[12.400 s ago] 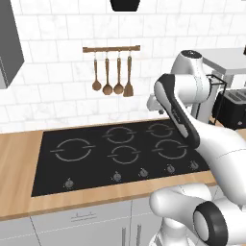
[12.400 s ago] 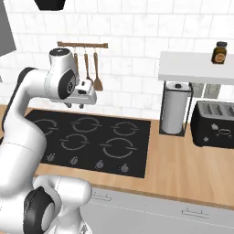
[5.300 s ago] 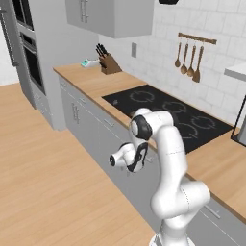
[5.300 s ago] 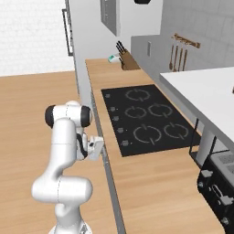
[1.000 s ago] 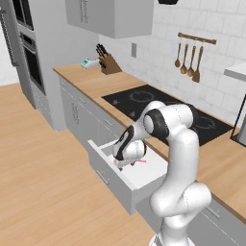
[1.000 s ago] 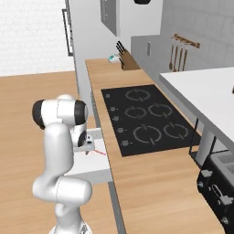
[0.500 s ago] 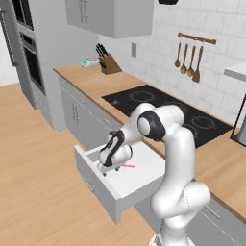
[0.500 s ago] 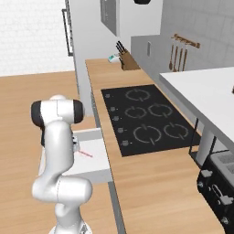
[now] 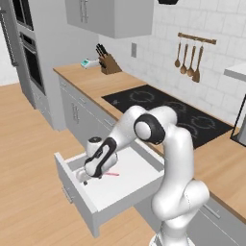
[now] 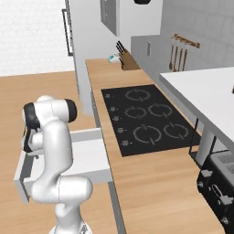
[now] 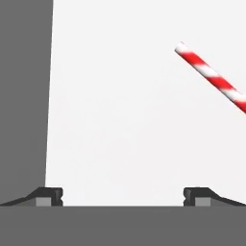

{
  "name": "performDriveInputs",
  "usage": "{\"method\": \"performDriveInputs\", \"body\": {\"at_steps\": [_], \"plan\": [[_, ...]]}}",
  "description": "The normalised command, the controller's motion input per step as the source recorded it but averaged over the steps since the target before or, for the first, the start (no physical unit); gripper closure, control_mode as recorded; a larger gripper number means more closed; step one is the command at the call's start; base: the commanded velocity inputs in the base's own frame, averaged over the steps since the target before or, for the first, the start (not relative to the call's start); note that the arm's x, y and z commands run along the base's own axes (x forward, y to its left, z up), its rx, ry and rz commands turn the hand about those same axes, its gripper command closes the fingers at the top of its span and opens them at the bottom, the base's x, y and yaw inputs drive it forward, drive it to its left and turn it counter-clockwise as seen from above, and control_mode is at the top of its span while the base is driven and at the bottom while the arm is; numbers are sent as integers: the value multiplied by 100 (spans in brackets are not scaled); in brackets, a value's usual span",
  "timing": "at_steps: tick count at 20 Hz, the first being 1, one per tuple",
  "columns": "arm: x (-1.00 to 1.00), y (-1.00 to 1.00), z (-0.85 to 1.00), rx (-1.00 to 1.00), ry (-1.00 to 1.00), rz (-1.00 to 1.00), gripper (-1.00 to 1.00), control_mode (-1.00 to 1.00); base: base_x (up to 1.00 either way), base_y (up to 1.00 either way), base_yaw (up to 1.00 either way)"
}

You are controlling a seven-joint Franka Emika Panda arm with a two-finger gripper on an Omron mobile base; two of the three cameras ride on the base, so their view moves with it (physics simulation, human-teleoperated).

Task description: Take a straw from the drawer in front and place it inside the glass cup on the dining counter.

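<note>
Drawer: the wide shallow drawer with a flat light grey front and smooth white inside (image 9: 120, 185) is standing pulled far out from the grey cabinets; in the right base view it (image 10: 89, 157) is jutting out below the wooden worktop.
Straw: the thin straight stick with red and white candy stripes (image 9: 112, 174) is lying flat on the white drawer floor, just beside the hand; in the hand view the straw (image 11: 211, 76) is running slantwise across the upper right corner, one rounded end showing.
Gripper: the white arm's two-finger gripper with small dark tips (image 9: 86, 177) is reaching down into the drawer's front part; in the hand view the gripper (image 11: 123, 196) is showing its tips set wide apart with nothing but bare white floor between them, holding nothing and clear of the straw.
Surroundings: the glossy black flat cooktop with ring marks (image 9: 168, 111) is sitting in the matt light wooden worktop (image 9: 93, 84); a brown wooden knife block (image 9: 109, 63) is standing near the tiled wall, and wooden utensils on a rail (image 9: 190, 54) are hanging above.
Change: the drawer is now standing further out than half a second ago, and the hand is sitting lower; the straw is lying in much the same place on the floor.
</note>
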Motion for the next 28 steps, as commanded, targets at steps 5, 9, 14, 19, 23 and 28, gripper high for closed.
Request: {"method": "performDriveInputs", "body": {"at_steps": [5,9,14,19,23,28], "plan": [[12,-25,40,-1,0,-8,-100,-100,0,0,0],[31,-70,9,-6,0,-5,-100,-100,0,0,0],[29,-36,-11,-5,0,1,-100,-100,0,0,0],[16,0,-26,-3,-3,5,-100,-100,0,0,0],[16,9,-31,-2,-5,13,-100,-100,0,0,0],[40,7,-26,0,-1,13,-100,-100,0,0,0]]}}
